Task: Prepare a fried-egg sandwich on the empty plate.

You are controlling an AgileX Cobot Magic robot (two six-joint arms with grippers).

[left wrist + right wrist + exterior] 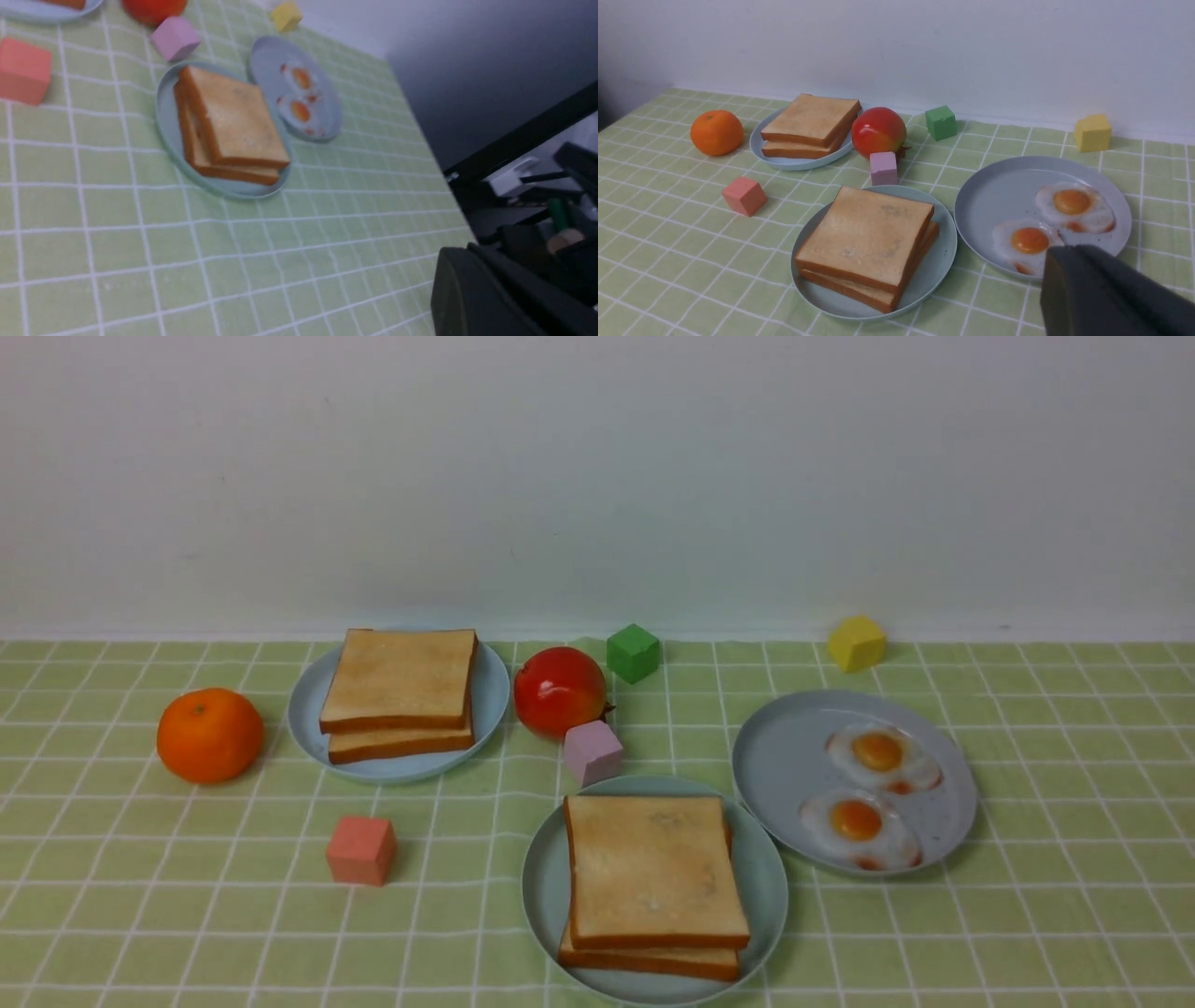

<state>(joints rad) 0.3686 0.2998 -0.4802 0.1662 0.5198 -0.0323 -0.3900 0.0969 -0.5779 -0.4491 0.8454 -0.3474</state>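
- Green-and-white checked cloth [187, 915] covers the whole table; plain pale wall behind.
- Three round plates in the front view. Pale mint-teal plastic plate [546, 905], lower centre of frame, carries two square tan toast slices [653, 873] stacked, crusts orange-brown. No egg shows from the front; the left wrist view shows none between the slices.
- Light blue plate [308, 723], upper left of centre, holds two more toast slices [400, 679], stacked.
- Grey-blue speckled plate [780, 765], right of centre, holds two glossy fried eggs [878, 756], orange yolks, side by side.
- Four cubes: pink-lilac [592, 752] just beyond the mint plate, salmon [360, 849] lower left, green [633, 652] and yellow [856, 643] near the wall.
- Two fruits: one orange [209, 735] at far left, one red apple-like fruit [559, 692] at centre.
- Left gripper [472, 289]: only a dark body at the lower right of its wrist view; jaws closed, nothing gripped.
- Right gripper [1101, 289]: same dark bulk at lower right; closed, empty.
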